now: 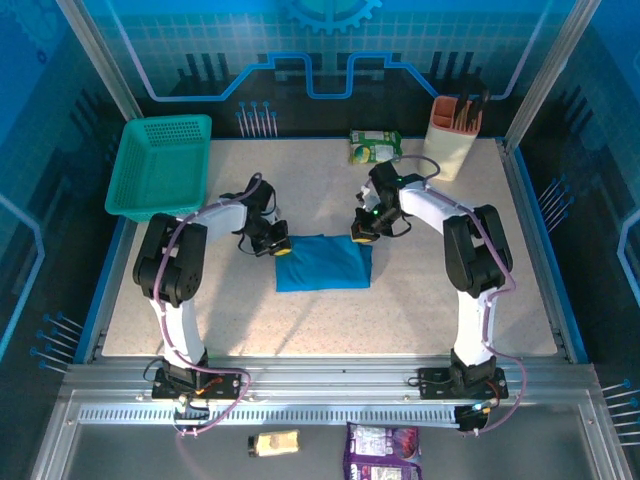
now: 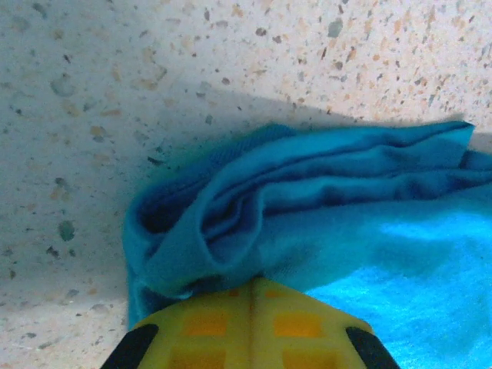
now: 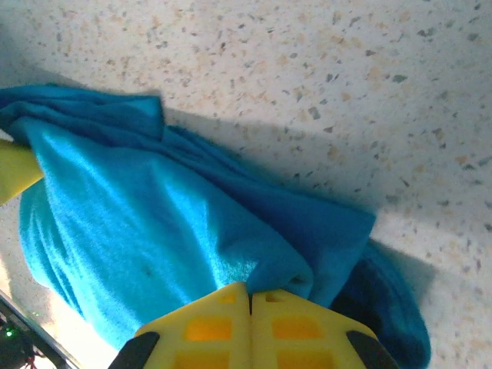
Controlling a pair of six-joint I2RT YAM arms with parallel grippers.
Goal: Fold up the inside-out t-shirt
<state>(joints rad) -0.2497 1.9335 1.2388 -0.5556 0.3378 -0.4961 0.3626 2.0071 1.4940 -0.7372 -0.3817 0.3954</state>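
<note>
On the bench [image 1: 450, 310], the shirt [image 1: 322, 264] lies as a compact rectangle near the middle, its far edge bunched in loose layers. The left end effector [image 1: 282, 250] is closed on the far-left corner and the right end effector [image 1: 359, 237] on the far-right corner, each with only a thin pinch of cloth. If they pull unevenly, I think 1 pinch may slip, or only the top layer may rise, and the fold goes crooked.

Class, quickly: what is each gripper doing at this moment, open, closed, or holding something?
Left gripper: closed, pinching a bunched edge of the blue t-shirt.
Right gripper: closed, pinching the t-shirt's edge.
</note>
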